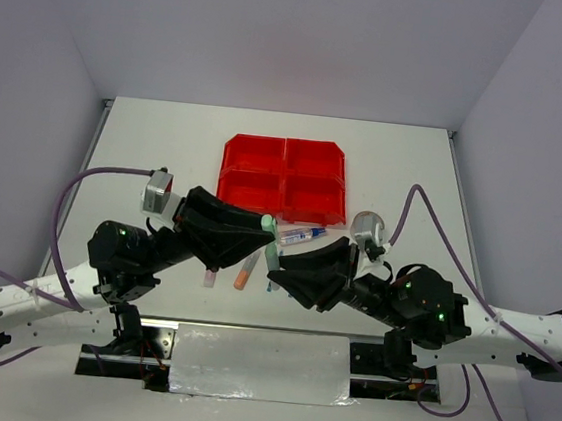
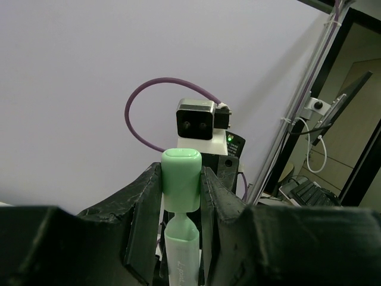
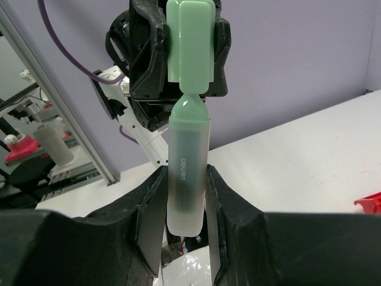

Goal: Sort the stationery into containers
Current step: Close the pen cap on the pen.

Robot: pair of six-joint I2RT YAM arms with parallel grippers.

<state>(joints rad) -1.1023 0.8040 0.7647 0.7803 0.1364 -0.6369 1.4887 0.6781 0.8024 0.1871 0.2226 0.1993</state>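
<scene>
The left arm point(image 1: 31, 297) and right arm point(image 1: 510, 330) share white links dotted with small dark screw holes point(image 1: 10, 305), black joint housings point(image 1: 126, 250) with tiny green lights point(image 1: 409, 281), and looping purple cables point(image 1: 58, 222). The left hand point(image 1: 265, 231) and right hand point(image 1: 277, 262) are matte black and angular, each backed by a boxy silver camera point(image 1: 158, 190).

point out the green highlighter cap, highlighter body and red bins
green highlighter cap point(image 3: 189, 44), right wrist view, cap's middle
highlighter body point(image 3: 187, 173), right wrist view, mid barrel
red bins point(image 1: 284, 176), top external view, centre divider
</scene>
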